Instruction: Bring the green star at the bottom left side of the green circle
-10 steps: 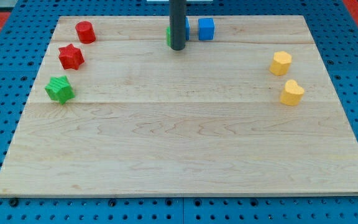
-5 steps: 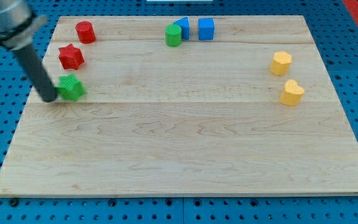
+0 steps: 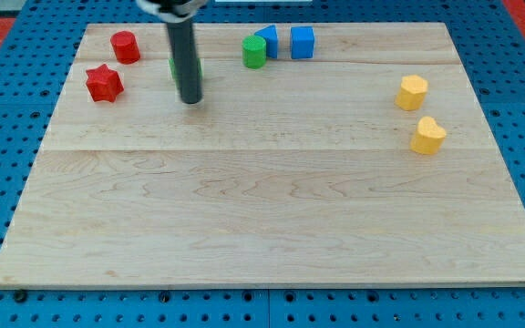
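Observation:
The green circle [image 3: 254,52] stands near the view's top centre of the wooden board. The green star [image 3: 174,67] is mostly hidden behind my dark rod; only slivers of green show at both sides of the rod, to the left of and slightly below the green circle. My tip [image 3: 190,99] rests on the board just below the star, touching or nearly touching it.
A red cylinder [image 3: 124,46] and a red star [image 3: 104,83] sit at the view's top left. Two blue blocks [image 3: 268,40] [image 3: 302,42] stand right of the green circle. Two yellow blocks [image 3: 412,92] [image 3: 428,136] sit at the right.
The green star has moved from the left side up and to the right, toward the green circle. My rod has moved with it, from its left to just below it.

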`<state>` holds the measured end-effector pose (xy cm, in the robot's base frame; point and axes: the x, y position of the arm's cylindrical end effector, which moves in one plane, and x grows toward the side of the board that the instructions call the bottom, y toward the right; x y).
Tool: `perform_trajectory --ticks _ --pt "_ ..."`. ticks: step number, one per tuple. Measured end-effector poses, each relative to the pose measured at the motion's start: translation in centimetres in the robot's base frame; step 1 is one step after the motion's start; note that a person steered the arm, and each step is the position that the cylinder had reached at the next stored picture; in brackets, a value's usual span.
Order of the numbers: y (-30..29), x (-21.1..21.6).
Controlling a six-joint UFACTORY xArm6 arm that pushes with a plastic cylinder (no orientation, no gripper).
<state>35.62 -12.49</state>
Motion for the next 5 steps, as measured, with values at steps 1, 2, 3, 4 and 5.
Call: perform_trajectory --ticks 1,2,3,4,5 --pt "-5.7 -3.3" --pt "0.9 -6.2" --pt "5.9 -8.2" --pt "-2.4 -9.8" --pt "-8.9 -9.9"
